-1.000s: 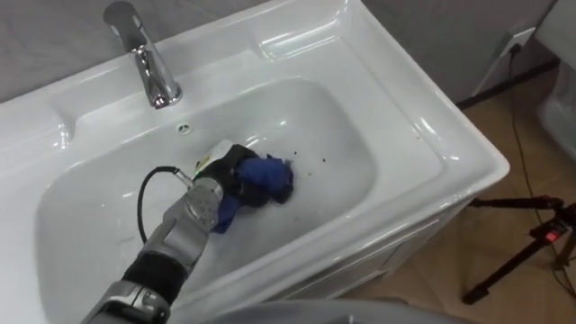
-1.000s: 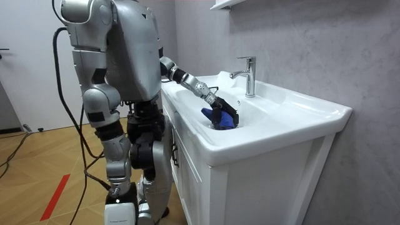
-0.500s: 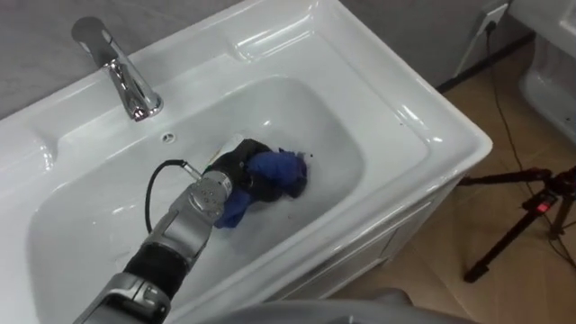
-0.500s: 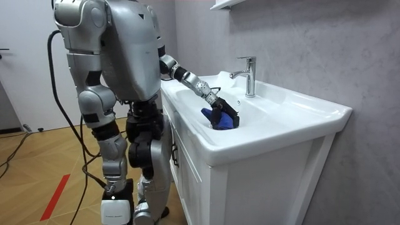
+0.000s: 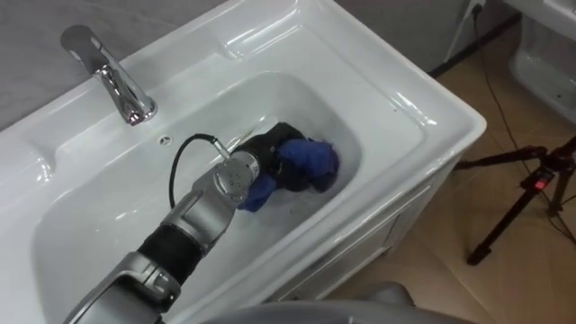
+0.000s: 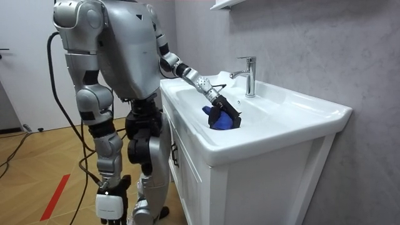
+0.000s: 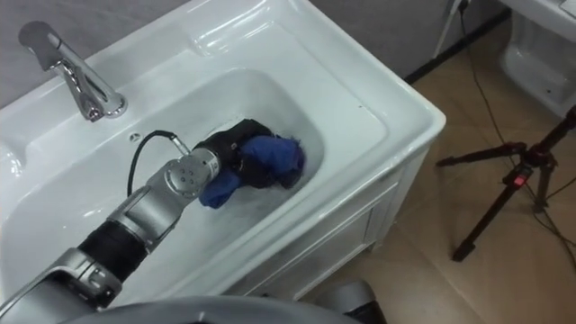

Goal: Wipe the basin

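The robot stood close against the basin [image 5: 396, 99], its left hand [image 5: 268, 147] down at the bowl's right end. Its fingers were curled into a blue cloth [image 5: 308, 164] pressed on the bottom there. My worry was the bunching: wadded like that, the cloth might skim over patches or slip loose on the steep right wall. The tap [image 5: 115, 79] stood far left, clear of the arm. A tripod [image 5: 526, 193] stood on the floor to the right.

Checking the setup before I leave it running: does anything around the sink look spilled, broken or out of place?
Nothing stands out. The left hand grips the blue cloth inside the white ceramic basin, and the chrome tap stands upright behind it.
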Motion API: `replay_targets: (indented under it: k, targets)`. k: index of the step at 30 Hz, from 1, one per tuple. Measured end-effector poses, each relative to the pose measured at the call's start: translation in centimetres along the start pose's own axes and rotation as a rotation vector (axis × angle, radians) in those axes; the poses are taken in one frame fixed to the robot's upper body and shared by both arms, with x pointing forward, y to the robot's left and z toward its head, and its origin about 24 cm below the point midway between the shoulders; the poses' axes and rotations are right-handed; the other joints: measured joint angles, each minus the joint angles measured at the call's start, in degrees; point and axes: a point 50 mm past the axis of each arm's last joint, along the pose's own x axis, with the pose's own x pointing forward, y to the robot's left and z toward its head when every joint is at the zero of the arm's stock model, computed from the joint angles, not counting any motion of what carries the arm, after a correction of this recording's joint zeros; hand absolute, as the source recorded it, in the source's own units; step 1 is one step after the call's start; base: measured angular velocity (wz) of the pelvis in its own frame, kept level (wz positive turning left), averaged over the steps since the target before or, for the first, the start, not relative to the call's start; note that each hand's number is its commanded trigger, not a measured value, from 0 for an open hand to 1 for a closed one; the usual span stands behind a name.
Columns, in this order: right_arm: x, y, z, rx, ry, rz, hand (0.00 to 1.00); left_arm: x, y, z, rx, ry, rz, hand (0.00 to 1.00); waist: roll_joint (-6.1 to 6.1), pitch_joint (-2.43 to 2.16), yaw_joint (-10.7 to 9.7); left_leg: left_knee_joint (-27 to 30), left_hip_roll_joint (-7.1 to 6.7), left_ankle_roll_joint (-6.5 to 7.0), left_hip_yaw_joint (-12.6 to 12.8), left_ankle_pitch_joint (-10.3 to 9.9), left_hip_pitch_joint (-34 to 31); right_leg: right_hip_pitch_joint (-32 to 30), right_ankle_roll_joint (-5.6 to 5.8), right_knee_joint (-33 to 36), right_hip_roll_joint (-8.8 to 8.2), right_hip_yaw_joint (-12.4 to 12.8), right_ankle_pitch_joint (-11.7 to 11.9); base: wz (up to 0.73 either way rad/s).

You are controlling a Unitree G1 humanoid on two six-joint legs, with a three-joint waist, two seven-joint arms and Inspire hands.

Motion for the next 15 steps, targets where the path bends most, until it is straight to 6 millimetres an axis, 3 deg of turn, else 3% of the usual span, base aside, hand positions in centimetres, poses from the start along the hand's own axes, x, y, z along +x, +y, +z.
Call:
replay_targets:
  k: [6, 15]
  targets:
    - [0.1, -0.2, -0.5, -0.043, 0.013, 0.003, 0.0, 0.2, 0.1, 1.0, 0.008, -0.032, -0.001, 1.0, 0.83, 0.39, -0.22, 0.04, 0.05, 1.37, 1.17, -0.81, 0.11, -0.06, 0.51, 0.02, 0.11, 1.69, 0.3, -0.1]
    - [0.0, -0.2, -0.1, -0.039, -0.009, -0.016, 0.0, 0.1, 0.6, 2.7, 0.013, -0.092, 0.017, 1.0, 0.86, 0.41, -0.24, 0.01, 0.29, 2.0, 1.7, -1.2, -1.19, -1.81, 0.96, 0.4, 0.09, 2.68, 0.64, -0.03]
